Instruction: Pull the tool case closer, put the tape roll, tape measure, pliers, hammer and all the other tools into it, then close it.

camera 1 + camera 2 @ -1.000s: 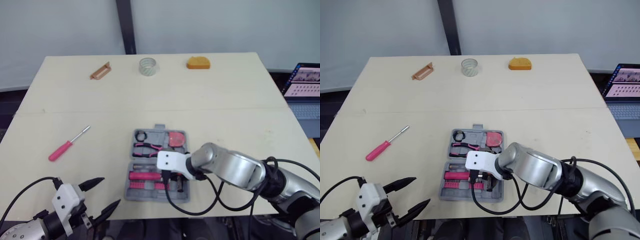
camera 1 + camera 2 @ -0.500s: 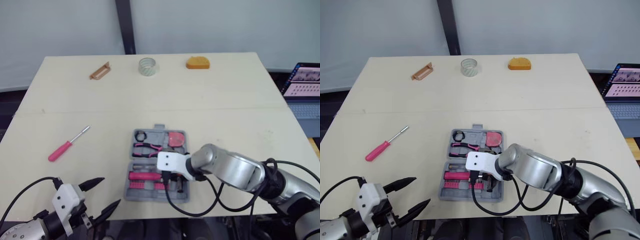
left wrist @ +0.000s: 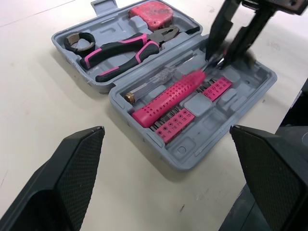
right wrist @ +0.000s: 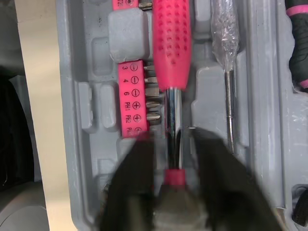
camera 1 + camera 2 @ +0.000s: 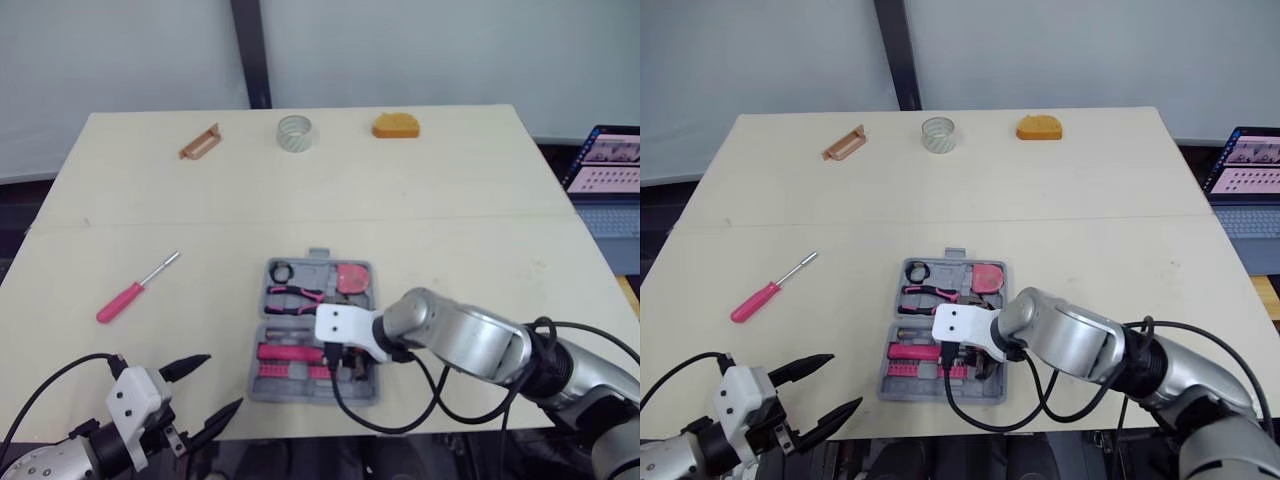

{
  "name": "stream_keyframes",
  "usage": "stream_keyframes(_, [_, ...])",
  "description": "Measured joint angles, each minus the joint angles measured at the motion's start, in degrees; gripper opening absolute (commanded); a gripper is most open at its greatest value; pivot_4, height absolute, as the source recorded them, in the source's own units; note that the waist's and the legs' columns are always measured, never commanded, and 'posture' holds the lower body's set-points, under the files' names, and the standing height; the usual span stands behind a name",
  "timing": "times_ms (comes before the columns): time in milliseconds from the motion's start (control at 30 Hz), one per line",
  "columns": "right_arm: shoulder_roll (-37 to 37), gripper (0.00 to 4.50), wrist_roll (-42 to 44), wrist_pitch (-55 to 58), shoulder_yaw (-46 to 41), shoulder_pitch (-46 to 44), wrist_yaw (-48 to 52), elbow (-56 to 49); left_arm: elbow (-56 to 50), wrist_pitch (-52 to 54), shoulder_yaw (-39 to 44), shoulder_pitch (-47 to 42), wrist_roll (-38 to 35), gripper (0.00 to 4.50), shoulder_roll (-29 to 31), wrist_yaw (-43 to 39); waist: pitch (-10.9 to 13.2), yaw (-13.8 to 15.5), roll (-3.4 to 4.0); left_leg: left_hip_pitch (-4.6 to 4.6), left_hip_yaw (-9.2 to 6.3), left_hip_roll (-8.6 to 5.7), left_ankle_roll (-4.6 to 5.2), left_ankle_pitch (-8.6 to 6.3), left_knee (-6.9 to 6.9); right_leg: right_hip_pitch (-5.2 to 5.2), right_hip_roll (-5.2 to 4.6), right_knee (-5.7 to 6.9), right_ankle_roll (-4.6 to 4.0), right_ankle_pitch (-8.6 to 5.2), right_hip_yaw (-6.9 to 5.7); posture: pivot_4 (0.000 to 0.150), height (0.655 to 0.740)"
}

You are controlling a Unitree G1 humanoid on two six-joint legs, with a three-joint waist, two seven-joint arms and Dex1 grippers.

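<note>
Pale wood is being offered as the working surface: a table [image 5: 450,180] backed by a grey wall, with a laptop [image 5: 610,160] being cut off by the right edge. The tool case [image 3: 192,159] is being kept open and flat near the front middle of the table. It is grey plastic with moulded pockets. Its far half is being filled by black-and-pink pliers [image 3: 122,50], a pink tape measure [image 3: 150,12] and a small black ring [image 3: 77,41]. Its near half is being filled by a pink-handled tool [image 3: 166,98], a clear-handled screwdriver [image 3: 163,74] and pink strips of bits [image 3: 173,126].

The right gripper [image 4: 173,142] is being held low over the near half. Its fingers are being kept a little apart, one on each side of the pink-handled tool's metal shaft, with a slim gap on both sides. The head of that tool is being hidden by the gripper. The left gripper [image 5: 221,381] is being held spread wide at the front left edge, gripping nothing.

A pink screwdriver [image 5: 135,288] is being left on the table, well to the left of the case. A tape roll [image 5: 297,131] is lying near the far edge between a brown object [image 5: 200,142] and an orange object [image 5: 396,125]; what those two are cannot be made out.
</note>
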Motion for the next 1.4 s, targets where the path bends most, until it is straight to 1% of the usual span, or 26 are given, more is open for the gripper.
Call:
stream_keyframes(67, [-1.03, 3.83, 0.22, -0.01, -0.7, -0.46, 0.7, -0.65, 0.0, 0.03, -0.01, -0.04, 0.0, 4.5, 0.0, 0.03, 0.0, 0.02, 0.0, 0.0, 0.0, 0.0, 0.0, 0.0, 0.0, 0.0, 0.0, 0.0, 0.0, 0.0, 0.0, 0.15, 0.74])
stream_keyframes(100, [-1.51, 4.45, 0.44, -0.01, -1.09, -0.54, 1.11, -0.96, 0.0, 0.04, -0.01, -0.06, 0.0, 4.5, 0.0, 0.03, 0.0, 0.02, 0.0, 0.0, 0.0, 0.0, 0.0, 0.0, 0.0, 0.0, 0.0, 0.0, 0.0, 0.0, 0.0, 0.15, 0.74])
stream_keyframes(233, [-2.06, 4.45, 1.83, -0.28, -3.21, 0.04, 2.27, -2.13, 0.0, 0.11, -0.02, -0.19, 0.0, 4.5, 0.01, 0.06, -0.01, 0.03, -0.01, 0.0, 0.0, 0.0, 0.0, 0.0, 0.0, 0.0, 0.0, -0.01, 0.0, 0.0, 0.0, 0.15, 0.74])
stream_keyframes(300, [-1.66, 4.45, 2.17, -1.24, -5.69, 2.03, 2.22, -2.16, 0.0, 0.2, -0.02, -0.53, 0.0, 4.5, 0.02, 0.08, -0.01, 0.04, -0.02, 0.0, 0.01, 0.0, 0.0, 0.0, 0.0, 0.01, 0.0, -0.01, 0.0, 0.0, 0.0, 0.15, 0.74])
stream_keyframes(333, [-0.39, 4.45, 2.53, -2.63, -8.31, 4.28, 1.93, -2.06, 0.0, 0.32, -0.06, -0.74, 0.0, 4.5, 0.04, 0.1, -0.03, 0.06, -0.05, 0.0, 0.01, 0.0, 0.0, 0.0, -0.01, 0.01, 0.0, 0.0, 0.0, 0.0, 0.0, 0.15, 0.74])
stream_keyframes(433, [4.3, 3.64, 3.32, -8.77, -15.23, 10.55, 0.84, -1.43, 0.02, 0.66, -0.37, -1.65, 0.01, 4.5, 0.1, 0.19, -0.04, 0.07, -0.07, 0.01, 0.03, 0.0, 0.0, 0.0, 0.0, 0.02, 0.01, 0.06, 0.0, 0.0, 0.0, 0.15, 0.74])
stream_keyframes(500, [5.71, 2.55, 3.32, -12.56, -17.58, 13.3, 0.5, -0.88, 0.02, 0.73, -0.55, -2.12, 0.01, 4.5, 0.15, 0.23, -0.04, 0.04, -0.07, 0.01, 0.05, 0.0, 0.0, 0.0, 0.01, 0.03, 0.01, 0.11, 0.0, 0.0, 0.01, 0.15, 0.74])
stream_keyframes(533, [5.91, 2.18, 3.21, -14.61, -18.68, 14.67, 0.51, -0.34, 0.04, 0.79, -0.64, -2.25, 0.01, 4.5, 0.16, 0.23, -0.04, 0.04, -0.08, 0.01, 0.05, 0.0, 0.0, 0.0, 0.01, 0.04, 0.01, 0.09, 0.0, 0.0, 0.01, 0.15, 0.74])
stream_keyframes(567, [6.02, 1.58, 3.09, -16.39, -19.68, 15.81, 0.51, 0.34, 0.04, 0.86, -0.72, -2.41, 0.02, 4.5, 0.16, 0.24, -0.04, 0.07, -0.08, 0.01, 0.04, 0.0, 0.0, 0.0, 0.01, 0.05, 0.01, 0.1, 0.0, 0.0, 0.0, 0.15, 0.74])
stream_keyframes(667, [7.14, 0.16, 2.91, -20.24, -21.57, 18.44, 0.51, 2.06, 0.1, 1.21, -1.04, -3.3, 0.02, 4.5, 0.24, 0.24, -0.04, 0.03, -0.08, 0.03, 0.04, 0.0, 0.0, 0.0, 0.03, 0.04, 0.02, 0.09, 0.0, 0.0, 0.0, 0.15, 0.74])
stream_keyframes(700, [7.71, 0.06, 2.77, -21.76, -22.03, 19.44, 0.51, 2.64, 0.1, 1.24, -1.06, -3.68, 0.03, 4.5, 0.34, 0.24, -0.05, 0.03, -0.08, 0.04, 0.05, 0.01, 0.0, 0.0, 0.02, 0.04, 0.02, 0.09, 0.0, 0.0, 0.0, 0.15, 0.74])
stream_keyframes(833, [9.26, 0.06, 1.7, -27.59, -22.18, 23.81, 0.77, 5.82, 0.24, 1.31, -1.1, -4.54, 0.04, 4.5, 0.56, 0.24, -0.05, 0.01, -0.08, 0.05, 0.05, 0.01, 0.0, 0.0, 0.0, 0.05, 0.02, 0.1, 0.0, 0.0, 0.01, 0.15, 0.74])
stream_keyframes(967, [11.1, 0.06, 0.82, -30.91, -21.9, 26.81, 1.26, 10.02, 0.78, 1.38, -1.12, -5.28, 0.06, 4.5, 0.66, 0.27, -0.05, 0.0, -0.08, 0.08, 0.06, 0.01, 0.0, 0.0, 0.01, 0.06, 0.01, 0.09, 0.0, 0.0, 0.01, 0.15, 0.74])
stream_keyframes(1400, [12.13, 0.06, -4.45, -36.64, -18.38, 27.71, 3.28, 16.81, 1.02, 1.73, -1.11, -5.35, 0.11, 4.5, 0.67, 0.33, -0.05, 0.02, -0.08, 0.1, 0.06, 0.01, 0.0, 0.0, 0.02, 0.07, 0.01, 0.07, 0.0, 0.0, 0.02, 0.15, 0.74])
